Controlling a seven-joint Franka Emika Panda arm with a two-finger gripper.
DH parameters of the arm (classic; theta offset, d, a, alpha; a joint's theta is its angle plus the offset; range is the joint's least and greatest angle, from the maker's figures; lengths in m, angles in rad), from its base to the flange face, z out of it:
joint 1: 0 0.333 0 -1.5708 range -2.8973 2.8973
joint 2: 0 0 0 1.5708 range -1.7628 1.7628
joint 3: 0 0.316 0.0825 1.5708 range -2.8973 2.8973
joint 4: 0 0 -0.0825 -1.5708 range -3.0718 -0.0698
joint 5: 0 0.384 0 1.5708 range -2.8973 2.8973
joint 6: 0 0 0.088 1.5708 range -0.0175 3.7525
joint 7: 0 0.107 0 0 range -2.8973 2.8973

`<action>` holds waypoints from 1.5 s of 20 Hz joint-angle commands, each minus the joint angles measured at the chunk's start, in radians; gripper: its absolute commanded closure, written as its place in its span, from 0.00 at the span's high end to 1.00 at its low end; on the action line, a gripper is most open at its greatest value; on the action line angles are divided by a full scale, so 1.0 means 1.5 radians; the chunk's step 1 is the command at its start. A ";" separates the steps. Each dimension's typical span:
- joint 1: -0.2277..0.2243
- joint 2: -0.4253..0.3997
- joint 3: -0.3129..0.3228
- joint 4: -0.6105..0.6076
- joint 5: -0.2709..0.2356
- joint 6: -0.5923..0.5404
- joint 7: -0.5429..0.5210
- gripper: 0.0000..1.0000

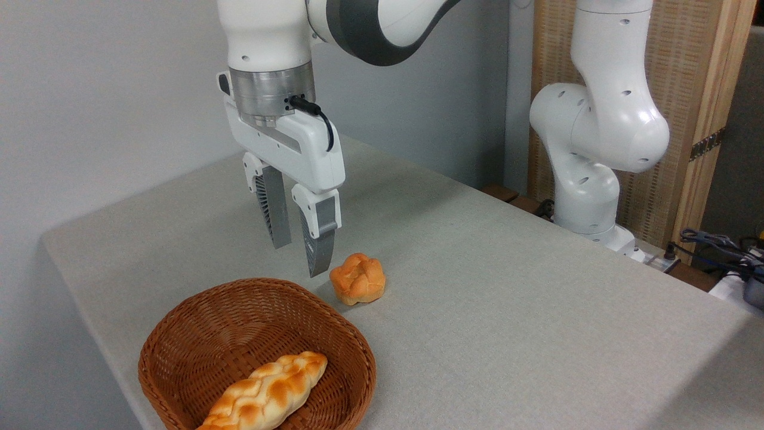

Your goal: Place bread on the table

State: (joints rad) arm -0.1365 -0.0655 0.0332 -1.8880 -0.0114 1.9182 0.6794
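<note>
The bread [265, 393], a long braided loaf with golden-orange patches, lies in the near part of a brown wicker basket [197, 325] at the lower left. My gripper [298, 260] hangs open above the basket's far rim, fingers pointing down with nothing between them. It is well above and behind the loaf, apart from it. The table [507, 286] is a grey-beige surface under everything.
A small round orange knotted bun [357, 278] sits on the table just right of the gripper's fingertips and beyond the basket. The arm's white base [588, 179] stands at the table's far right edge, with cables beside it.
</note>
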 commanded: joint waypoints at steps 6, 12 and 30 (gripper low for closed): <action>-0.004 0.004 0.005 0.007 -0.008 0.005 -0.003 1.00; -0.004 0.004 0.006 0.008 -0.008 0.005 -0.003 1.00; -0.004 0.007 0.014 0.016 -0.007 0.043 -0.001 1.00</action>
State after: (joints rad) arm -0.1358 -0.0639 0.0437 -1.8752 -0.0114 1.9450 0.6794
